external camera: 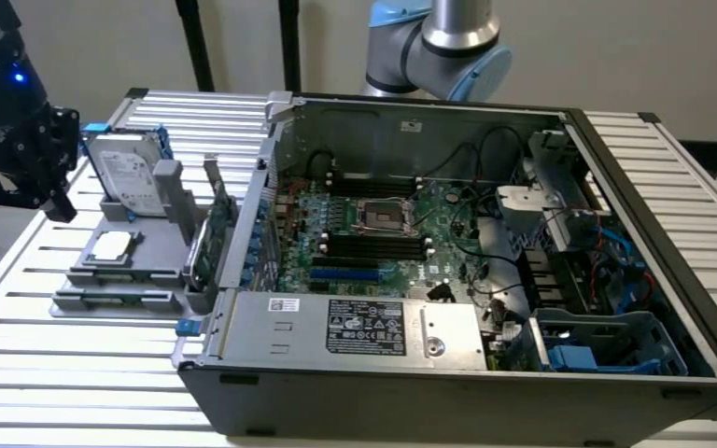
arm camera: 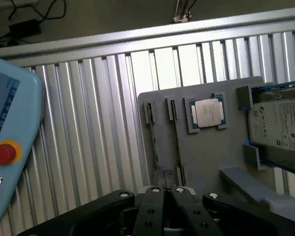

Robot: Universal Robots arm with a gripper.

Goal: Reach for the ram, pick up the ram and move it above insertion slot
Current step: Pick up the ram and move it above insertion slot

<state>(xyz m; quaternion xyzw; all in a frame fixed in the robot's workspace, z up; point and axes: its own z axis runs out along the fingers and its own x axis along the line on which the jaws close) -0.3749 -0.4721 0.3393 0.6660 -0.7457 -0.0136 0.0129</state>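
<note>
Two thin ram sticks stand on edge in slots of the grey fixture tray [arm camera: 206, 157], one ram [arm camera: 176, 140] beside the other [arm camera: 153, 140]. In the exterior view the ram [external camera: 116, 297] is a dark strip along the tray's near end. My gripper [arm camera: 166, 192] has its black fingers pressed together with nothing between them. It hovers short of the sticks, over the slatted table. Its dark body [external camera: 16, 140] hangs at the exterior view's left, beside the tray. The motherboard's black memory slots [external camera: 372, 247] lie inside the open computer case [external camera: 458, 373].
The tray also carries a silver CPU [arm camera: 207, 112], a hard drive [arm camera: 280, 123] and an upright expansion card [external camera: 216, 233]. A teach pendant with a red button [arm camera: 5, 152] lies on the table. The case walls and cables surround the motherboard.
</note>
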